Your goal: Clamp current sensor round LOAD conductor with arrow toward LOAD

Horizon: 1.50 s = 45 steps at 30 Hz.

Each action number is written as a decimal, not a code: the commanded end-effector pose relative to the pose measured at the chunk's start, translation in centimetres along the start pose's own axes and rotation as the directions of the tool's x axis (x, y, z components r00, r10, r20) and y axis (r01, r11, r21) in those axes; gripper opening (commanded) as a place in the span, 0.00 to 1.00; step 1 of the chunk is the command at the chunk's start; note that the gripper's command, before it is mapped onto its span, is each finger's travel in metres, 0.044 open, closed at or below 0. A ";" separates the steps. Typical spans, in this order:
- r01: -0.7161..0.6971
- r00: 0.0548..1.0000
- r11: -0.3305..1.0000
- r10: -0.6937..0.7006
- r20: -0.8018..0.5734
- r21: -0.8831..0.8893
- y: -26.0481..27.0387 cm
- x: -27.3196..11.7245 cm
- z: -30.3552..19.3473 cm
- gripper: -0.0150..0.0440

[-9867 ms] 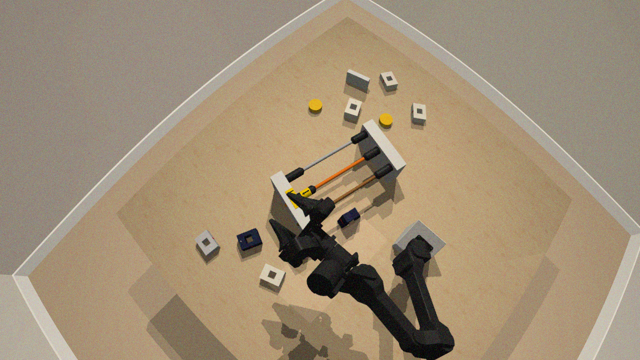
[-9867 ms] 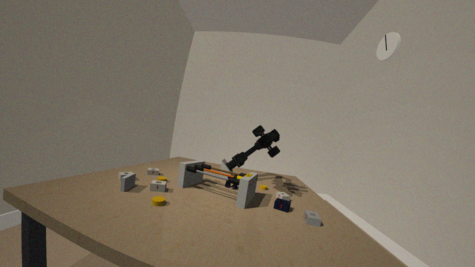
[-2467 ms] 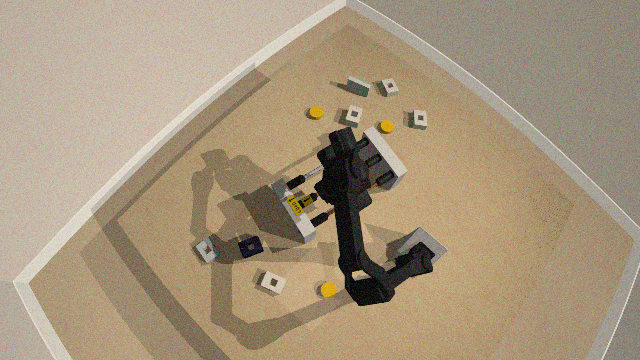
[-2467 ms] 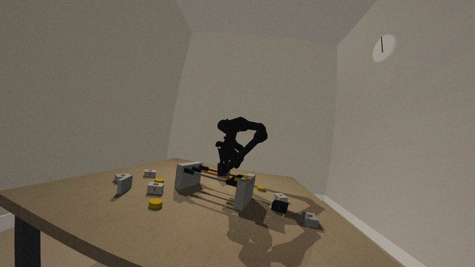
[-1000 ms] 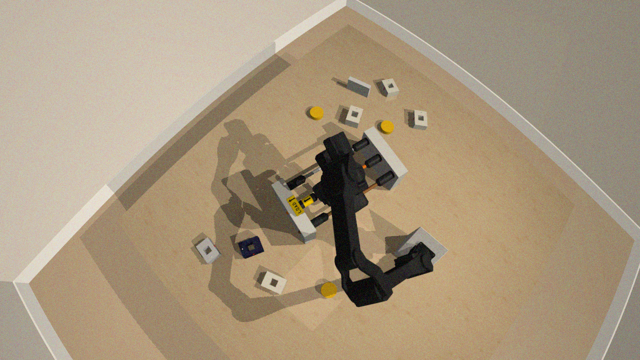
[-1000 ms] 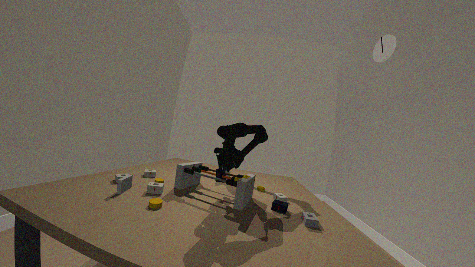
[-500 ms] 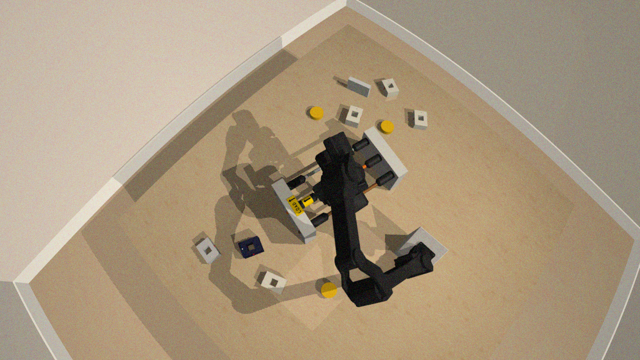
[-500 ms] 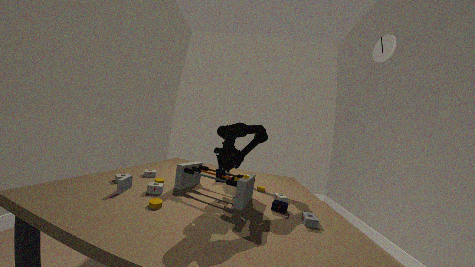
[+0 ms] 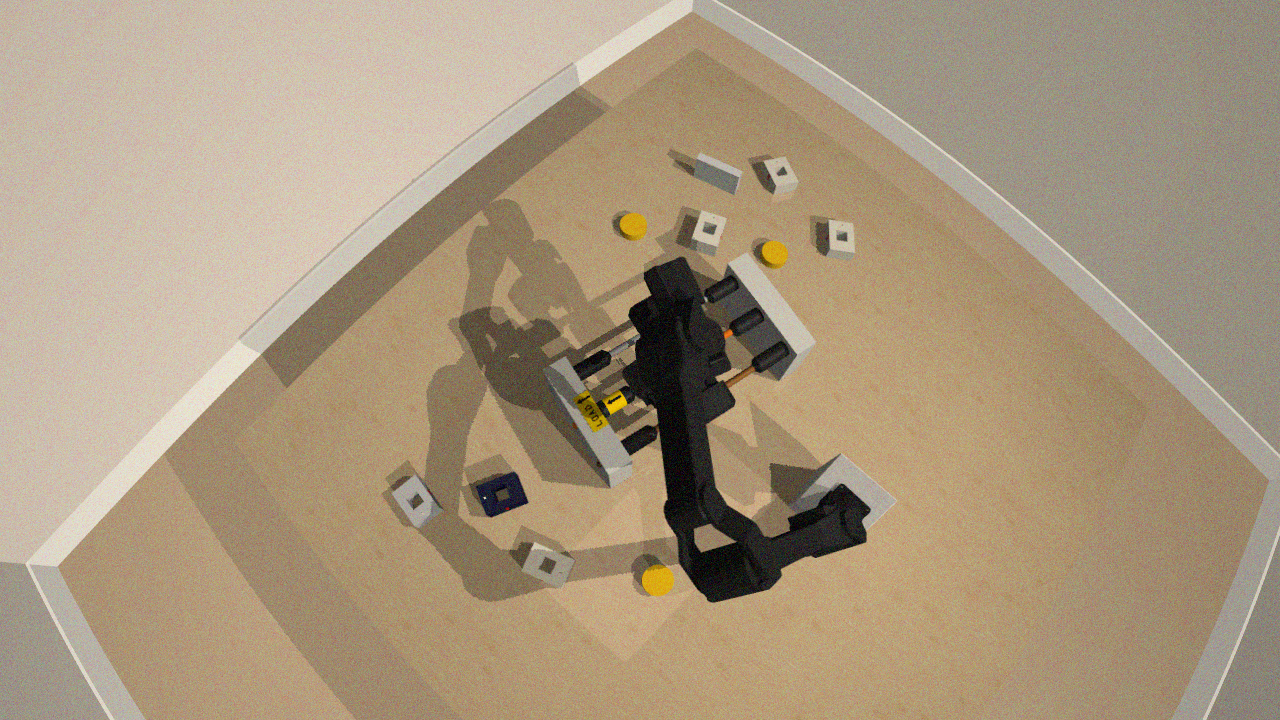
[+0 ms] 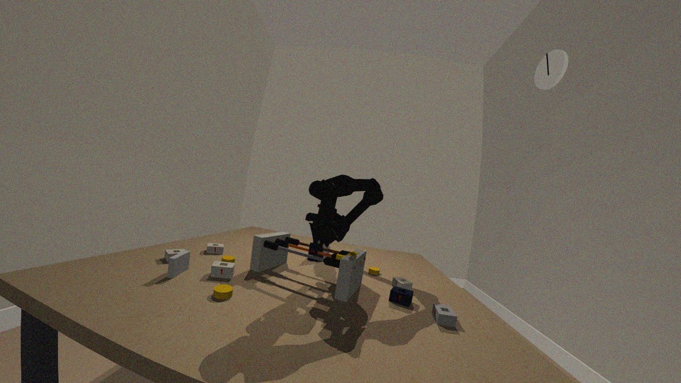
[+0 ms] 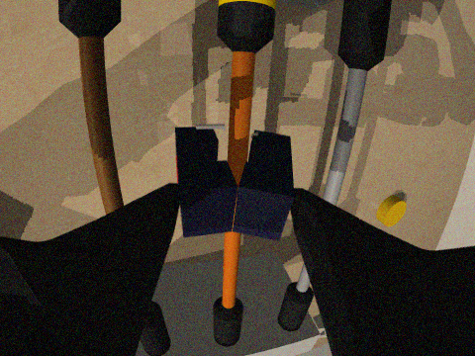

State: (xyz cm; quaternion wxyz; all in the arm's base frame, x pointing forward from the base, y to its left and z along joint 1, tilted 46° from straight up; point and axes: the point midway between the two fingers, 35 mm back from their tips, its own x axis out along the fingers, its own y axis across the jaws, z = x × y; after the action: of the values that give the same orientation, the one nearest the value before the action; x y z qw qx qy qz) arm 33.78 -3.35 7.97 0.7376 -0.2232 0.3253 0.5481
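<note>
My gripper (image 11: 236,195) is shut on the dark navy split-core sensor (image 11: 208,213) (image 10: 314,257). The sensor's two halves meet at a seam near me and spread apart in a V away from me. The orange middle conductor (image 11: 243,64) (image 10: 295,247) lines up with the V and shows beyond both ends of the sensor. How deep it sits between the halves is unclear. This conductor runs to the yellow LOAD label (image 9: 591,412) and a yellow arrow tag (image 9: 614,402). The sensor's arrow is not readable; only a red sliver shows at its left edge. The arm hides the fingertips in the top view.
A brown conductor (image 11: 94,89) and a grey conductor (image 11: 357,89) flank the orange one. Two pale end blocks (image 9: 787,313) (image 10: 350,281) hold them. Another navy block (image 9: 514,484), several white blocks and three yellow discs lie around. A grey plate (image 9: 716,173) stands at the back.
</note>
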 end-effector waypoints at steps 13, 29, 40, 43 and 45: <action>-0.187 0.982 0.982 0.187 -0.001 -0.004 -1.2 0.3 0.0 0.25; -0.155 0.988 0.988 0.155 0.002 0.002 -1.0 0.4 0.0 0.97; -0.148 0.989 0.989 0.148 0.001 -0.002 -0.7 2.1 -0.4 1.00; -0.144 0.990 0.990 0.144 0.001 -0.004 -0.5 2.9 -0.6 1.00; -0.144 0.990 0.990 0.144 0.001 -0.004 -0.5 3.0 -0.6 1.00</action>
State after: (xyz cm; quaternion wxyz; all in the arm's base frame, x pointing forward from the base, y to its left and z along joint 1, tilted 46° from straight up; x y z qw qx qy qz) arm 34.65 -2.12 5.67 0.6920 -0.2015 0.3400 0.6041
